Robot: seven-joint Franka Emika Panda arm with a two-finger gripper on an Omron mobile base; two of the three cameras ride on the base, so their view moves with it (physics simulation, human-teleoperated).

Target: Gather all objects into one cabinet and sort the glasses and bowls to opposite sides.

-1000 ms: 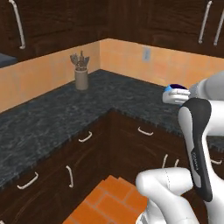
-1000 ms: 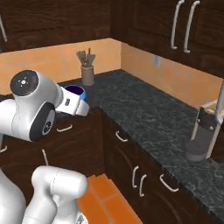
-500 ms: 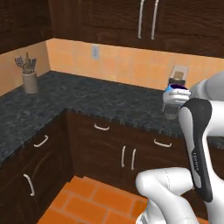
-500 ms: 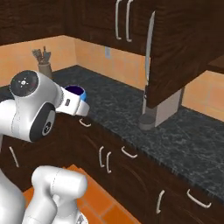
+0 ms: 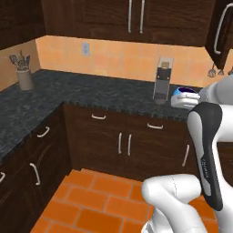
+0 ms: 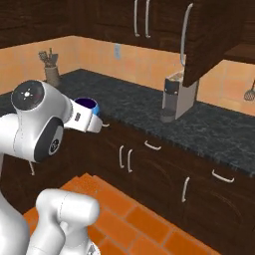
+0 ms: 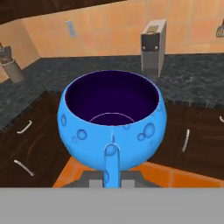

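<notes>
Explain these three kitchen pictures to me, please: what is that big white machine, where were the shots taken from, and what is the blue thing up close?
The white machine is a robot arm on a base that can drive, in a computer-drawn kitchen. Two pictures come from cameras on that base, behind the arm to its left and to its right. The third comes from a camera on the hand, looking along its tool.

The tool holds a small bright blue mug with a dark inside, upright, above the orange tiled floor. On the dark stone counter stand a grey coffee machine and, in the corner, a utensil holder. Overhead, one dark wood wall cabinet has its door swung open.
</notes>
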